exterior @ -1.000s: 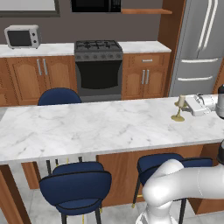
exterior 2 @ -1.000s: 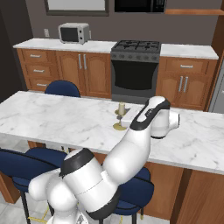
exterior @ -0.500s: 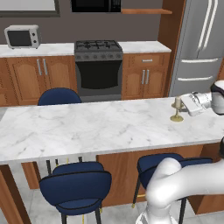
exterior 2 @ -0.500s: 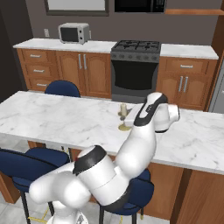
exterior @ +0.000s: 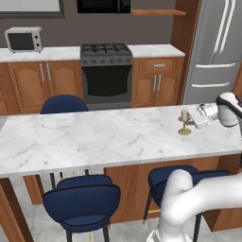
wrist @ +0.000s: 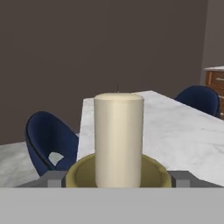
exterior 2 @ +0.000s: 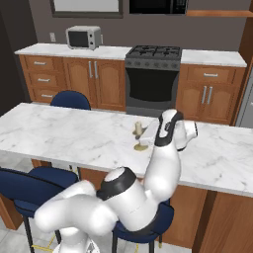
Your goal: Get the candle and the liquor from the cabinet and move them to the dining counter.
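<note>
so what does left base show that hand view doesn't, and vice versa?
Left base alone: the stove, microwave, fridge, and the arm's level hand holding the candle above the dining counter. Hand view alone: the candle close up, upright in its olive-gold base, the jaws closed on either side of that base, and a dark wall behind. Both: candle, marble counter, navy stools.

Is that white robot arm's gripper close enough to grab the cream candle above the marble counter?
Yes: the gripper is already closed on the cream pillar candle's holder, carrying it above the white marble dining counter.
</note>
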